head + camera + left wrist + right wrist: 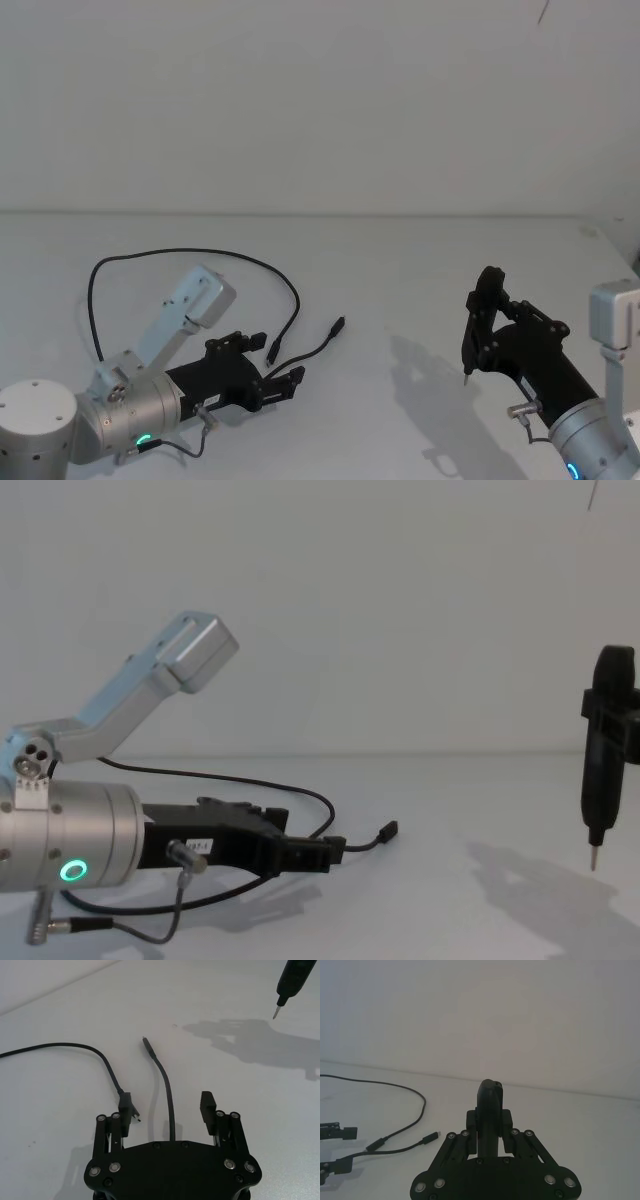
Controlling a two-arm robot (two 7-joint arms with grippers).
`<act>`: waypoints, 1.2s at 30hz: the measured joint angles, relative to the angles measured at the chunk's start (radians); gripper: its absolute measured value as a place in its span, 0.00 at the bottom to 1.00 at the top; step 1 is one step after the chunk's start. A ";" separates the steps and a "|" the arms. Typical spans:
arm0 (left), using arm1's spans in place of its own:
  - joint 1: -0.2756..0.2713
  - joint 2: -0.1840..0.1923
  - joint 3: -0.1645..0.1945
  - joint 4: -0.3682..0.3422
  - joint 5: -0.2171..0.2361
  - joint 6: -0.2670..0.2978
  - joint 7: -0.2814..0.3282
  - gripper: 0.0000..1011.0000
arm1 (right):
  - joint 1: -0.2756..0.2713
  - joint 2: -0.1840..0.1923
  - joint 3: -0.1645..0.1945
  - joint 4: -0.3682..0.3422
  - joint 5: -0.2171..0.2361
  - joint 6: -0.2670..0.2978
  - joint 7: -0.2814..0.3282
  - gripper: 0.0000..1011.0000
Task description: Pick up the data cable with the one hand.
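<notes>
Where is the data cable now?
In the head view, the data cable lies left on the table, one branch between the fingers of the open left gripper.

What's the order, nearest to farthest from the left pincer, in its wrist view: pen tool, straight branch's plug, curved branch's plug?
1. Curved branch's plug, beside a finger of the left pincer.
2. Straight branch's plug, farther ahead.
3. Pen tool, far off to the robot's right.

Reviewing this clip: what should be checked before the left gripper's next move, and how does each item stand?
1. Left gripper open: ok.
2. Data cable branch between its fingers: ok.
3. Other branch's plug free of the finger: cannot tell.
4. Fingers down at table level: cannot tell.
5. Right gripper, shut on pen tool, apart from cable: ok.
</notes>
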 joint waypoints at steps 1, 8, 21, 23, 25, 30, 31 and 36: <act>-0.001 0.000 0.001 0.001 0.000 0.001 -0.001 0.83 | 0.000 0.000 0.000 0.000 0.000 0.000 0.000 0.28; -0.012 -0.001 0.011 0.010 0.001 0.015 -0.009 0.63 | 0.000 0.000 0.000 0.000 0.000 0.000 0.000 0.28; -0.025 -0.001 0.024 0.019 0.000 0.038 -0.013 0.23 | 0.000 0.000 0.000 0.000 0.000 0.000 0.000 0.28; -0.026 -0.001 0.026 0.019 -0.001 0.041 -0.013 0.15 | 0.000 0.000 0.000 0.000 0.000 0.000 0.000 0.28; -0.028 -0.001 0.027 0.019 -0.001 0.044 -0.013 0.09 | 0.000 0.000 0.000 0.000 0.000 0.000 0.000 0.28; -0.028 -0.003 0.027 0.020 0.000 0.047 -0.011 0.04 | 0.000 0.000 0.000 0.000 0.000 0.000 0.000 0.28; -0.028 -0.003 0.027 0.019 0.000 0.047 -0.008 0.04 | 0.000 0.000 0.000 0.000 0.000 0.000 0.000 0.28; -0.028 -0.004 0.021 0.010 0.006 0.046 0.004 0.04 | 0.000 0.000 0.000 0.000 0.000 0.000 0.000 0.28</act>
